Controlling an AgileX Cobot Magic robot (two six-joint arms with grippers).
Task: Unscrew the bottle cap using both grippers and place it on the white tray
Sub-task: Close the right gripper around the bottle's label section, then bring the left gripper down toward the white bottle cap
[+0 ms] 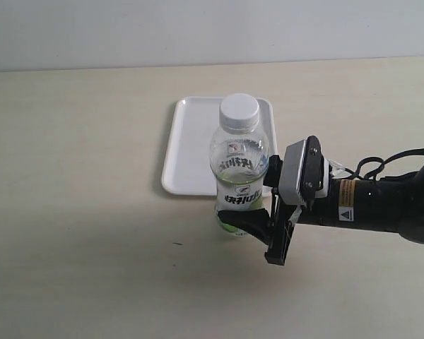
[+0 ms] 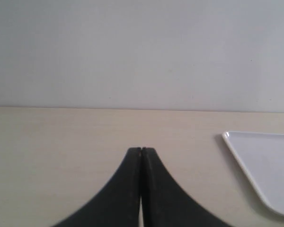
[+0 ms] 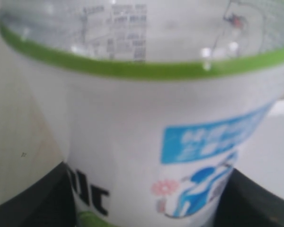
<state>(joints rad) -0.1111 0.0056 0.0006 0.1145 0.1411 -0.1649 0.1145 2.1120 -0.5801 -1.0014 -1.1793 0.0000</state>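
White plastic marks the bottle cap (image 1: 239,111), which is on the neck of the bottle (image 1: 240,176), well above the spot where the right pincer (image 1: 251,198) has hold. We see that pincer clamped on the lower part of the bottle, across the label and just above the base. One black finger crosses the side that faces the outside camera and the other is mostly hidden behind the clear plastic. From the right wrist camera, both black fingers (image 3: 33,201) press against the label, one on each side, with the bottle's green band above them. The label's blue and red print is too blurred for us to read.

The bottle stands upright in the grip. We cannot tell whether its base rests on the pale wooden table (image 1: 78,212) or hangs just clear of it.

The white tray (image 1: 187,141) lies flat on the table just behind the held bottle, beyond the right pincer's far finger. A grey-white block with screws sits behind that pincer's fingers, and a yellow label is on the black arm further back.

The left pincer (image 2: 141,156) appears only in its own wrist camera. Its two black fingers are pressed together, tip to tip, with nothing between them. A corner of the tray lies ahead of those tips and off to one side, well apart from them, with a plain pale wall (image 2: 132,47) beyond the table.
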